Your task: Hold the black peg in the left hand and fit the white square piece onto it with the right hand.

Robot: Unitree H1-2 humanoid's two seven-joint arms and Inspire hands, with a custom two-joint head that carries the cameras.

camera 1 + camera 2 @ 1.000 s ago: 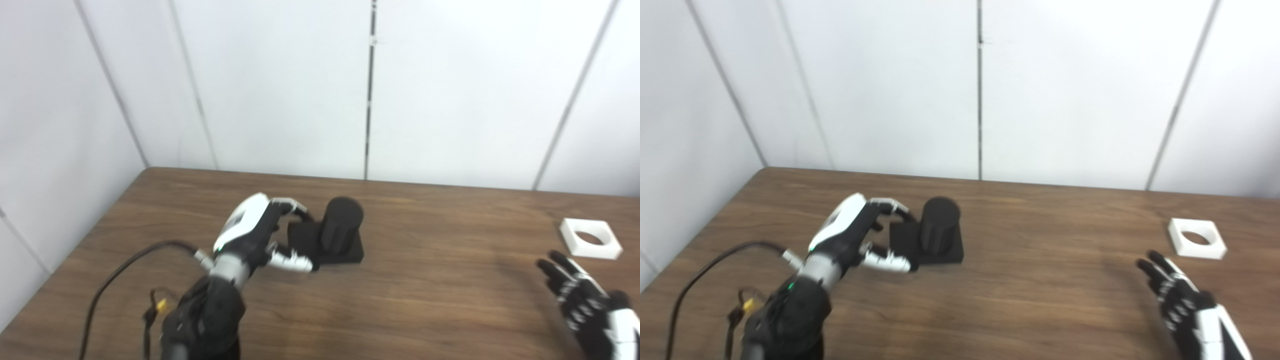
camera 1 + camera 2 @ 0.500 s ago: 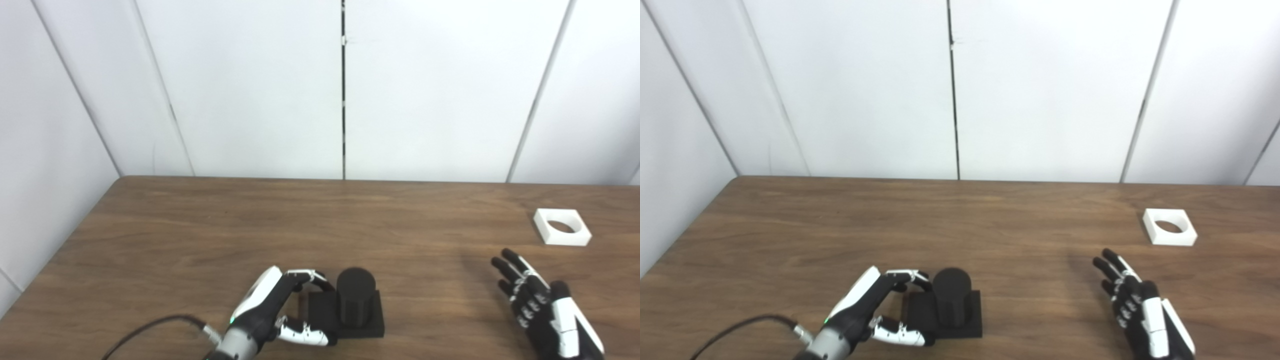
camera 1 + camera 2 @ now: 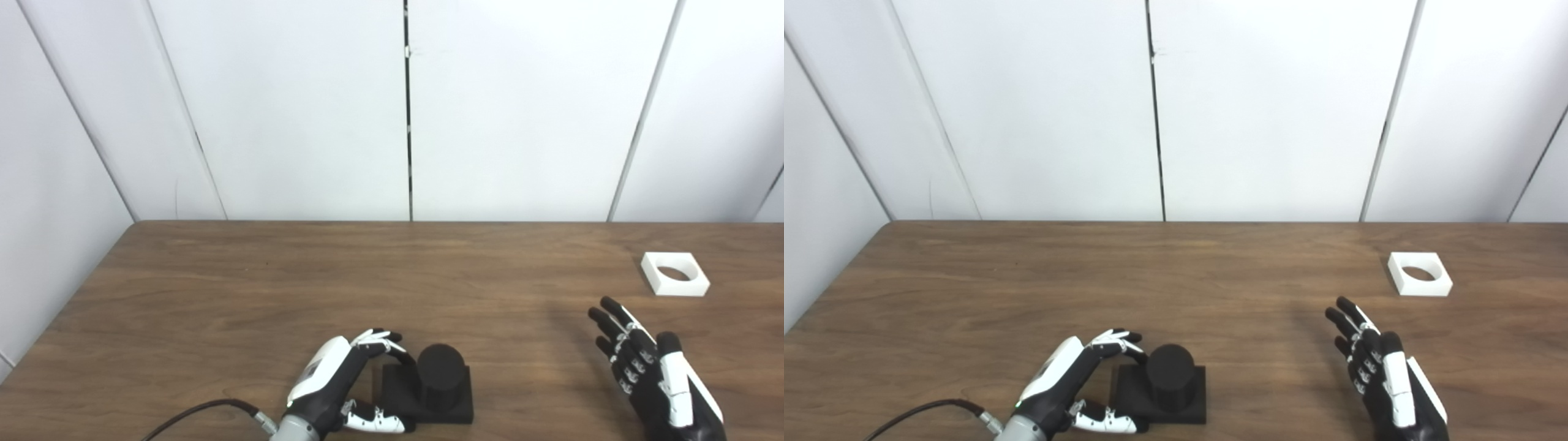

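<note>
Black peg (image 3: 1168, 382) beside left hand (image 3: 1062, 383) fingers (image 3: 1115, 339), right hand (image 3: 658, 376) spread

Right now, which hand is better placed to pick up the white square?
Right. The right hand is open on the same side of the table as the white square piece, while the left hand sits at the black peg.

A brown wooden table (image 3: 257, 288) stands against white wall panels (image 3: 294, 110) with dark seams
</note>
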